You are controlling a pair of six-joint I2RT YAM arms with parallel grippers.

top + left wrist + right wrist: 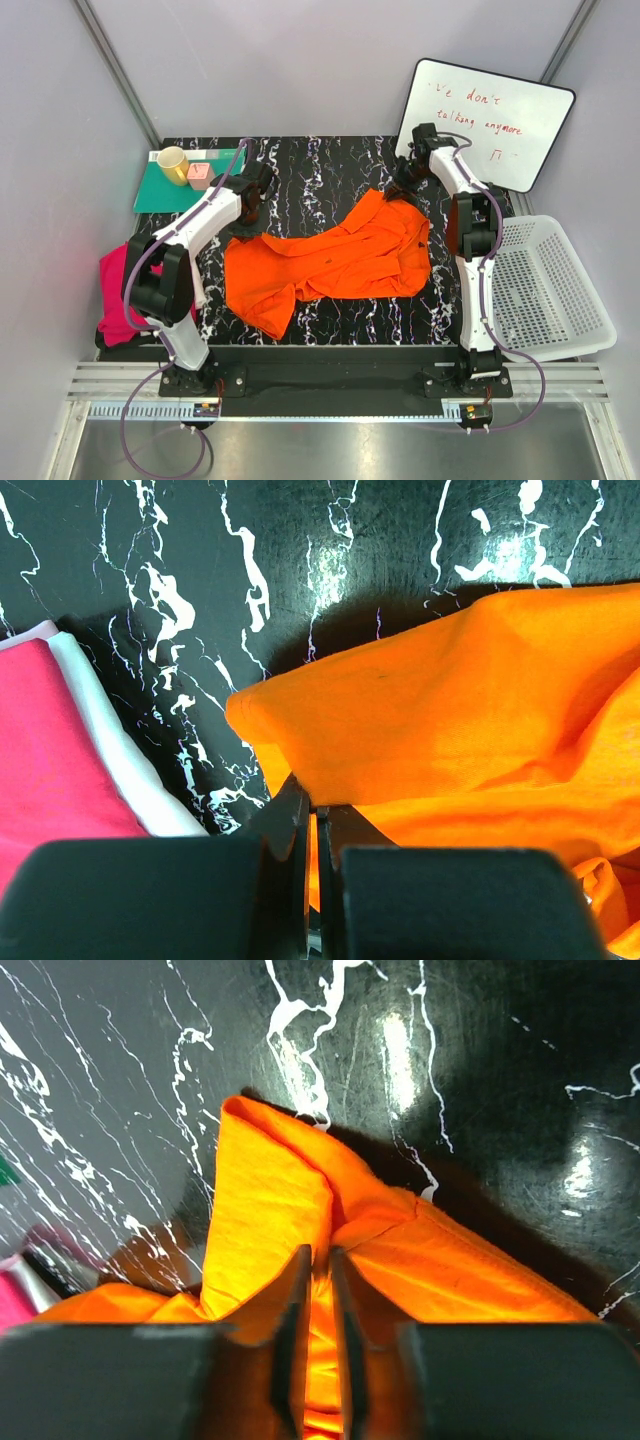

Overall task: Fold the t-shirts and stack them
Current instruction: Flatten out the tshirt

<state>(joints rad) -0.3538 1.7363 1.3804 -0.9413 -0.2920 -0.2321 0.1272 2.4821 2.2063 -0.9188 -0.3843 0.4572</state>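
Some shirts folded, by the look of it. Left gripper (312,825) is pressed together on a corner of the orange t-shirt (340,260). Right gripper (318,1290) pinches a bunched fold at its far edge. The cloth lies rumpled between the two tools and trails back toward the bases. Magenta t-shirt (120,290) sits folded well behind the left gripper, beside that arm. To do: flatten and fold orange, stack.

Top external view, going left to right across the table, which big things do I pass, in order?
magenta-pink t-shirt → orange t-shirt → white basket. The mat, mug and whiteboard overlap these sideways, so they are left out.
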